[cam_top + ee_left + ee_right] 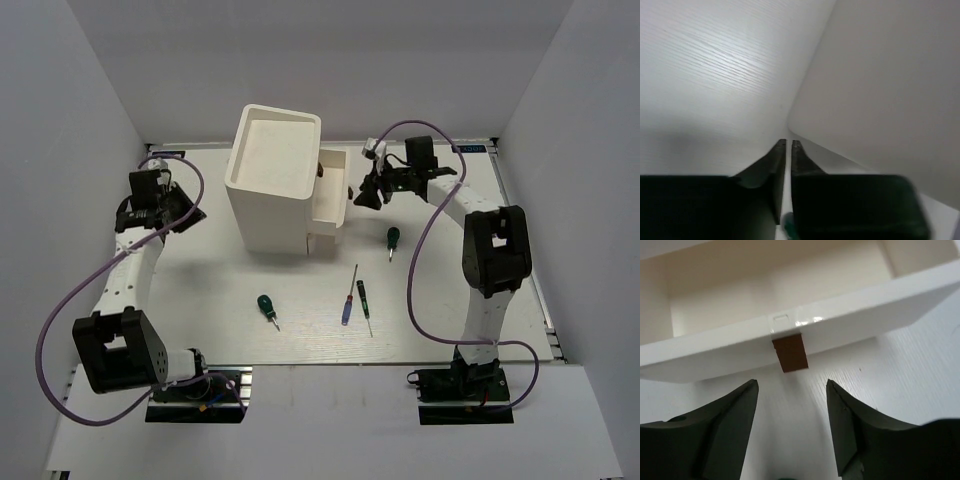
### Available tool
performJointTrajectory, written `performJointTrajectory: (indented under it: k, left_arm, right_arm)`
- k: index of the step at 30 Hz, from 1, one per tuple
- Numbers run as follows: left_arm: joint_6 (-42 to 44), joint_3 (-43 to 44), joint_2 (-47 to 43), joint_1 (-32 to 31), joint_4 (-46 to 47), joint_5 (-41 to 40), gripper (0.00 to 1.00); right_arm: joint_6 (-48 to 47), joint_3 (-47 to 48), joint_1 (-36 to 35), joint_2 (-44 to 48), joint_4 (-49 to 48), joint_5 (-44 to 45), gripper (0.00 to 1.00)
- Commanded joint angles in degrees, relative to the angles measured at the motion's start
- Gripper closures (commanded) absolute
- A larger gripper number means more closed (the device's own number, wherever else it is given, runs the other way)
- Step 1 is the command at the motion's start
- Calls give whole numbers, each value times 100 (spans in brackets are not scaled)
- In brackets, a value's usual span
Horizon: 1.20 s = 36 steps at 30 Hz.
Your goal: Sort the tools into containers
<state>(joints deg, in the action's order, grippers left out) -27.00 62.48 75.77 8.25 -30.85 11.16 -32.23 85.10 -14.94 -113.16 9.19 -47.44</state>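
Right gripper (pixel 790 385) jaws open, empty, just short of the brown knob (pixel 790 354) on the pulled-out drawer (pixel 865 310) at the right side of the cabinet (pixel 270 215). Left gripper (pixel 789 144) by the wall (pixel 880 75), jaws nearly closed, seemingly on nothing. On the table (pixel 200 320), apart: green screwdriver (pixel 267 308), second green screwdriver (pixel 392 240), blue screwdriver (pixel 349 300), black screwdriver (pixel 364 300).

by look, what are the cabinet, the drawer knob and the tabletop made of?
Cabinet: probably moulded plastic, off-white, smooth matte, rounded rim.
Drawer knob: brown, matte; wood or plastic, can't tell.
Tabletop: white board, likely laminate; fine parallel grain lines, faint sheen.
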Motion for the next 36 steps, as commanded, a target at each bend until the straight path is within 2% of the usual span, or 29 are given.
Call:
performJointTrajectory:
  k: [1, 2, 3, 4, 5, 6, 7, 8, 9, 10, 11, 12, 15, 18, 30, 32, 34, 35, 36]
  left_arm:
    - [660, -165, -378, -166, 18, 956, 89]
    - [757, -166, -465, -244, -95, 1019, 94]
    - [932, -166, -562, -341, -331, 1081, 94]
    - [986, -331, -615, -342, -430, 1247, 91]
    - [987, -402, -677, -437, -535, 1248, 77]
    - [1039, -499, -799, -543, -675, 1248, 67]
    - [1039, -700, -870, -596, -729, 1335, 57]
    - [978, -806, -958, -597, -799, 1275, 40]
    - [873, -1025, -1054, -684, -861, 1275, 33]
    - [811, -1123, -1247, -771, -922, 1179, 29]
    - [741, -1211, -1344, -772, -984, 1091, 24]
    - [688, -1403, -1441, -859, -984, 968, 22]
    - [398, -1772, -1766, -1018, -1134, 643, 18]
    - [108, -1976, -1907, -1158, -1055, 493, 17]
    - [-270, -2319, -1644, -1844, -580, 239, 16]
    - [-340, -2389, -1591, -2028, -580, 71, 16]
    - [-472, -2529, -1469, -2152, -580, -121, 16]
    - [-542, -2530, -1468, -2283, -519, -201, 16]
    - [-699, -2591, -1416, -2354, -518, -289, 16]
  right_arm:
    - [410, 305, 52, 294, 661, 454, 36]
    - [663, 323, 61, 365, 706, 1064, 35]
    - [787, 280, 53, 600, 785, 1383, 35]
    - [901, 209, 44, 672, 908, 1743, 41]
    - [1146, 165, 70, 725, 1048, 2574, 53]
    - [1218, 139, 70, 856, 1293, 2834, 81]
    - [1402, 138, 96, 884, 1600, 3350, 91]
    - [1499, 217, 62, 866, 1830, 3642, 94]
    - [1674, 235, 53, 866, 2406, 3750, 94]
    - [1763, 226, 44, 866, 2777, 3995, 89]
    - [1825, 131, 9, 866, 2903, 4067, 80]
    - [2095, 104, -44, 849, 3113, 4433, 59]
    - [2544, -124, -149, 770, 3247, 4716, 41]
    - [2808, -169, -202, 559, 3343, 5068, 38]
    - [3388, 279, -492, -531, 3291, 4814, 36]
    - [3442, 305, -510, -688, 3256, 4832, 41]
    - [3530, 288, -519, -733, 3291, 4832, 50]
    - [3539, 270, -519, -733, 3291, 4815, 68]
    - [3557, 270, -501, -681, 3334, 4823, 78]
